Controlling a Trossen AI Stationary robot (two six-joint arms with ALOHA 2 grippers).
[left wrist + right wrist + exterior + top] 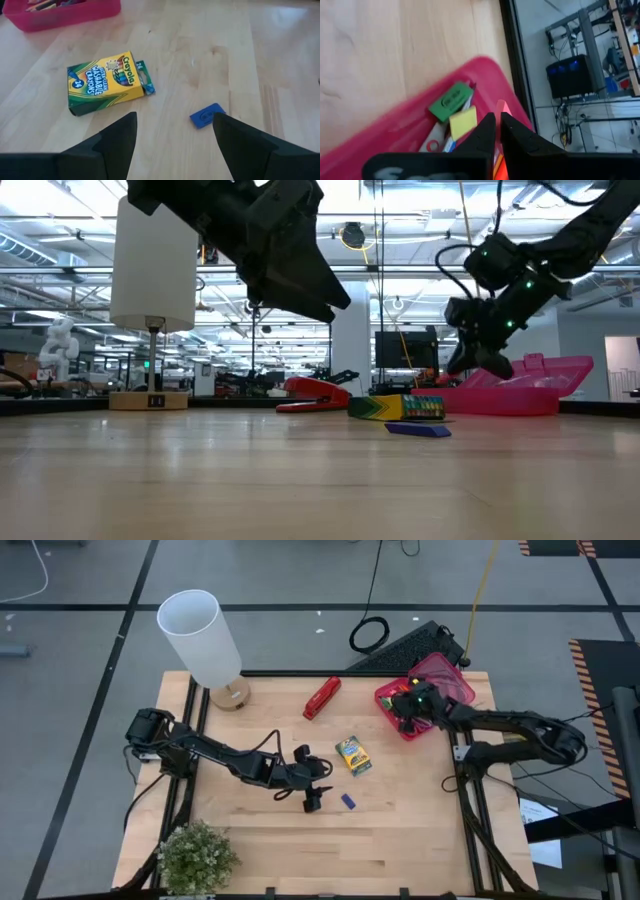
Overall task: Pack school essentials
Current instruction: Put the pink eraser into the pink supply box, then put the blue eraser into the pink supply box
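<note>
The green-yellow crayon box (107, 82) lies flat mid-table, with a small blue eraser (207, 115) beside it. My left gripper (172, 135) hovers open above the wood just short of both, touching nothing; the high view shows it (312, 795) left of the eraser (348, 801). The pink box (420, 700) stands at the far right, its clear lid swung back. My right gripper (498, 125) hangs over that box, fingers nearly together on a thin orange marker (501, 106). Inside the box (395, 130) lie a green eraser (451, 101) and a yellow eraser (463, 122). My right gripper pinches the thin orange marker between its two fingers; a short orange end (502, 107) shows past the fingertips and orange shows in the gap farther back. The fingers slant down over the pink box. My own fingers hide the rest of the marker.
A red stapler (322, 697) lies at the far middle. A white-shaded lamp (205, 640) stands at the far left corner and a potted plant (195, 858) at the near left corner. Bare wood spreads along the near side of the table (400, 850).
</note>
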